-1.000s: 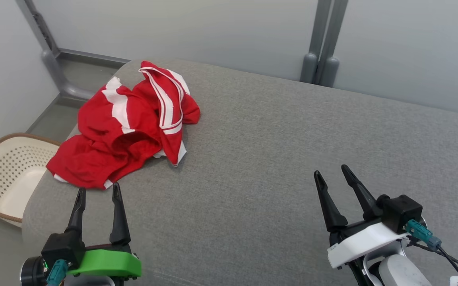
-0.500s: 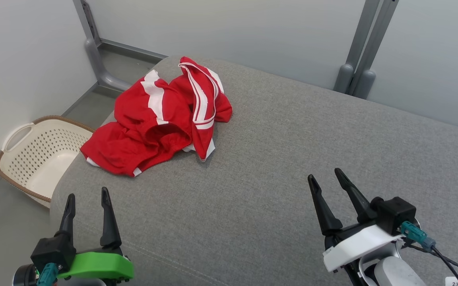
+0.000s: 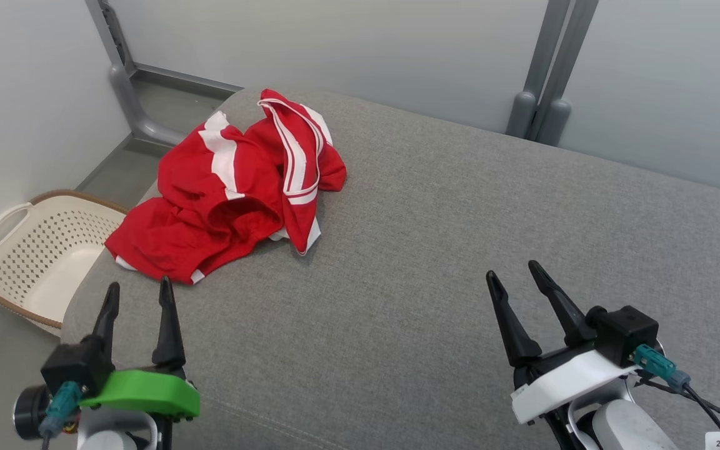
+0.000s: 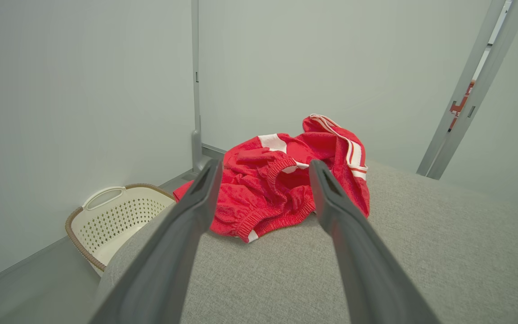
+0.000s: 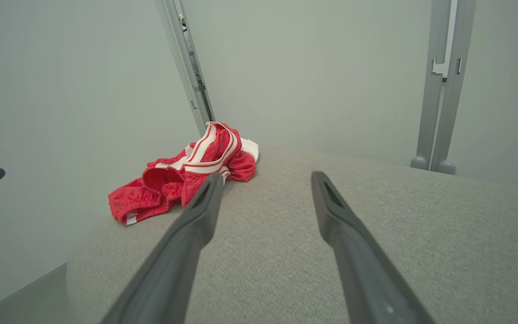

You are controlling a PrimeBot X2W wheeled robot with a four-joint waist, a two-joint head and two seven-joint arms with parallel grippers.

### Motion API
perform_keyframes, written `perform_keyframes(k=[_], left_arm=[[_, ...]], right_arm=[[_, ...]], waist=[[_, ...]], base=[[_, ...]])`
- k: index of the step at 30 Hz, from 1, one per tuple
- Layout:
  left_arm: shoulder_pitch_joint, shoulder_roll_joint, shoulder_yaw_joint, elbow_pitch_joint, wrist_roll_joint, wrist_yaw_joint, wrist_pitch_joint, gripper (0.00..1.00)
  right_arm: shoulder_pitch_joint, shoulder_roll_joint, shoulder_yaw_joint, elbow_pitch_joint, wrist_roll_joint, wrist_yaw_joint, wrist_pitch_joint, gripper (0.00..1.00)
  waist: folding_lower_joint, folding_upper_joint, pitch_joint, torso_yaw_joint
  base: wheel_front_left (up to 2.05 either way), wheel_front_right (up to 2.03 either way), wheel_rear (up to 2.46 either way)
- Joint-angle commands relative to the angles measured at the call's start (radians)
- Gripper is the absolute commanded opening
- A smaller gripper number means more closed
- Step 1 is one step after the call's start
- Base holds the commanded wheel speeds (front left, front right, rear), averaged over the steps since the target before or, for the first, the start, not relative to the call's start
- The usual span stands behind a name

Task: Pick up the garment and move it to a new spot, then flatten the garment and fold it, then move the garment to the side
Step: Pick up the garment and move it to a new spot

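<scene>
Jaws gape over grey cushion (image 3: 460, 219), pale walls (image 3: 335, 37) behind.

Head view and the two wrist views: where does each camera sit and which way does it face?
Head view: on the robot's head, looking forward and down at the grey fabric surface; left gripper and right gripper show, both open.
Left wrist view: on the left wrist, looking along its two fingers at the crumpled red garment.
Right wrist view: on the right wrist, looking along its fingers across the surface, garment at left.
Shared: head and left wrist views both show the cream basket.
</scene>
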Motion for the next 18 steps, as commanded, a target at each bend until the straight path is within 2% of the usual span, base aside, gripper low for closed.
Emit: perform_keyframes(k=[1, 7, 11, 12, 16, 17, 18], left_arm=[[-0.041, 0.015, 0.002, -0.004, -0.013, -0.011, 0.022, 1.0], [-0.172, 0.07, 0.029, -0.004, -0.076, -0.036, 0.182, 1.0], [-0.266, 0.097, 0.064, 0.039, -0.177, -0.048, 0.354, 1.0], [-0.296, 0.123, 0.079, 0.046, -0.184, -0.043, 0.391, 1.0], [-0.373, 0.159, 0.108, 0.099, -0.249, -0.023, 0.567, 1.0], [-0.411, 0.189, 0.12, 0.133, -0.27, -0.014, 0.64, 1.0], [-0.43, 0.197, 0.128, 0.149, -0.283, -0.011, 0.661, 1.0]], right_arm=[[-0.011, -0.008, 0.0, -0.007, 0.005, 0.0, -0.003, 1.0], [-0.041, -0.027, 0.002, -0.023, 0.001, 0.0, -0.003, 1.0], [-0.065, -0.04, 0.012, -0.027, 0.003, 0.0, -0.003, 1.0], [-0.072, -0.043, 0.017, -0.026, 0.006, 0.0, -0.003, 1.0], [-0.092, -0.056, 0.017, -0.026, 0.01, 0.0, -0.003, 1.0], [-0.103, -0.063, 0.023, -0.026, 0.012, 0.0, -0.003, 1.0], [-0.111, -0.065, 0.024, -0.028, 0.012, 0.0, -0.003, 1.0]], waist=[[0.0, 0.0, 0.015, -0.016], [0.0, 0.0, 0.067, -0.068], [0.0, 0.0, 0.111, -0.119], [0.0, 0.0, 0.12, -0.136], [0.0, 0.0, 0.149, -0.187], [0.0, 0.0, 0.163, -0.211], [0.0, 0.0, 0.172, -0.222]], base=[[0.0, 0.0, 0.0], [0.0, 0.0, 0.0], [0.0, 0.0, 0.0], [0.0, 0.0, 0.0], [0.0, 0.0, 0.0], [0.0, 0.0, 0.0], [0.0, 0.0, 0.0]])
